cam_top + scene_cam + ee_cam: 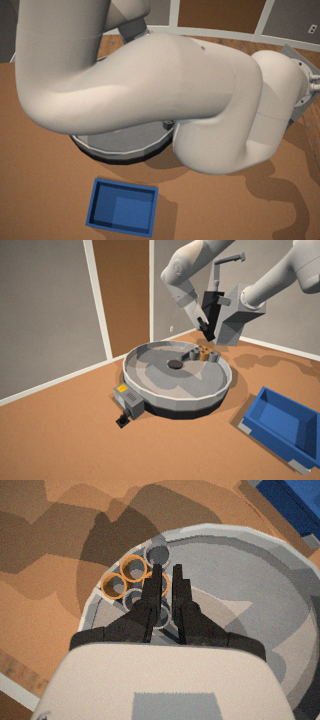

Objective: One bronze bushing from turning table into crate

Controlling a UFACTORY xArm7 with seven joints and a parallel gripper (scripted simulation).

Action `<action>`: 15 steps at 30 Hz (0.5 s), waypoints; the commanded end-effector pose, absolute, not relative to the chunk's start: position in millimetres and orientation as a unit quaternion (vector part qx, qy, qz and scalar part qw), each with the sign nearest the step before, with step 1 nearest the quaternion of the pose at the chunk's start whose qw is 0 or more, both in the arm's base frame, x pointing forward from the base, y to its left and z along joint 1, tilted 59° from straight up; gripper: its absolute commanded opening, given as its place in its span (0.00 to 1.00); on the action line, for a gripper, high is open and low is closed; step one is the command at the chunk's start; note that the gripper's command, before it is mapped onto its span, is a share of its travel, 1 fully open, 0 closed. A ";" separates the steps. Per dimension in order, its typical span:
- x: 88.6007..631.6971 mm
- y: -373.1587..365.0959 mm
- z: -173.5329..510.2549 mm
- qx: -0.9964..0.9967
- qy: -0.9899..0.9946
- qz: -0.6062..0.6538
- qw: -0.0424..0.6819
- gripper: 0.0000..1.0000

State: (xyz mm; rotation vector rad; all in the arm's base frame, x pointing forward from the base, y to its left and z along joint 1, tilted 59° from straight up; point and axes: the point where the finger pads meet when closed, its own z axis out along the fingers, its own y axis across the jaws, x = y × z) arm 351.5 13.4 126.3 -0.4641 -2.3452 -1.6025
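Observation:
Three bronze bushings [204, 355] [123, 570] [102, 586] stand upright in a tight cluster with three grey bushings [213, 357] near the rim of the turning table [180, 404] [235, 529]. In the top view the arm hides most of the cluster. My gripper [211, 340] [167, 576] hangs above the cluster, tilted, nearly closed with a narrow gap and nothing between its fingers. In the wrist view its left finger partly covers one bronze bushing. The blue crate [155, 210] [273, 441] [287, 506] stands apart from the turning table; no bushing shows in it.
A dark hub [174, 364] sits at the turning table's middle, with a dark bar [185, 356] reaching toward the bushings. A grey box [136, 407] with a yellow label adjoins the turning table's outside. A grey pedestal [230, 333] and black column stand behind it.

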 end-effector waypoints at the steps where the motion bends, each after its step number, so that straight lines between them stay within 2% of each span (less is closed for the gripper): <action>1: 351.8 11.8 126.6 -0.161 -0.808 -0.552 0.130 0.10; 15: 351.9 11.8 126.6 -0.158 -0.809 -0.552 0.127 0.10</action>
